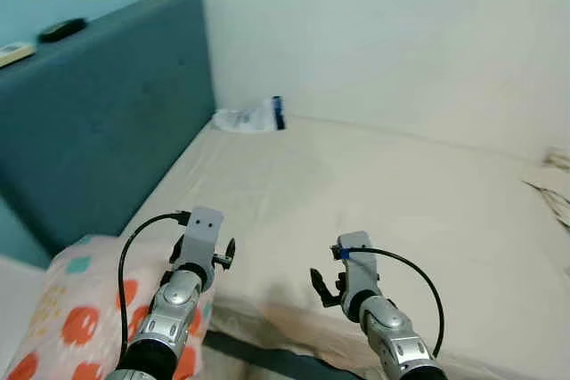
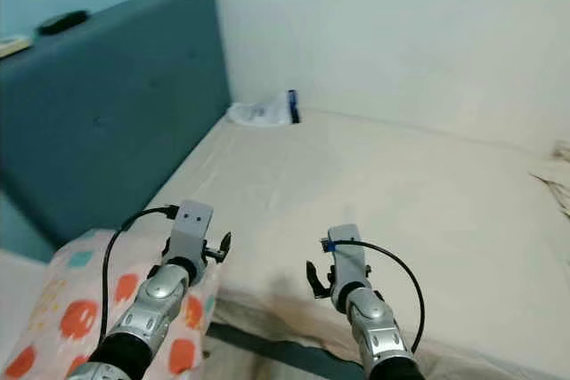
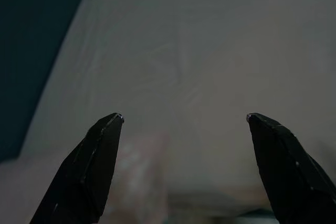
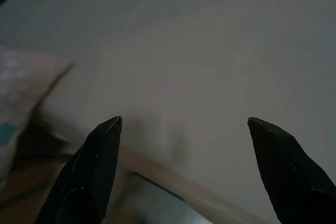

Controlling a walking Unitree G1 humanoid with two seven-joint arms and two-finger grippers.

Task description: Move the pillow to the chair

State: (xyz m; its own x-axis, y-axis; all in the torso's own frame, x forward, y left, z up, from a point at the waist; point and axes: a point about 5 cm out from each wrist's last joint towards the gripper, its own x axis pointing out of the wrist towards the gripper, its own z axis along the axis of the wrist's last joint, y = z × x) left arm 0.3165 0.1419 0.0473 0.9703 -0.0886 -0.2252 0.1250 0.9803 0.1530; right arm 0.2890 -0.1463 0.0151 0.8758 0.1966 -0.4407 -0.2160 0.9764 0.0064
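The left gripper point(image 3: 184, 119) hangs above the near edge of the bed point(image 1: 374, 193), its two fingers point(image 3: 86, 171) spread wide with nothing between them but the cream sheet beyond. The right gripper point(image 4: 184, 121) is likewise wide open and empty, its fingers point(image 4: 92, 174) framing the sheet and the mattress edge below. In the head views both sets of fingers show only partly beside the grey gripper bodies, so their spread reads best from the wrist views.

The pillow point(image 1: 67, 309), pale with orange dots and a few teal marks, lies under and just outside the left arm, at the bed's near corner; the frame edge cuts off its lower part. In the left wrist view it is a pale blur beside the inner side of one finger, and in the right wrist view its corner point(image 4: 23, 85) shows dimly, off to one side of the fingers.

Well ahead of both grippers, a crumpled plastic bag point(image 1: 254, 117) lies where the teal headboard point(image 1: 107, 113) meets the wall. A dark object point(image 1: 61, 29) on top of the headboard is too small to identify.
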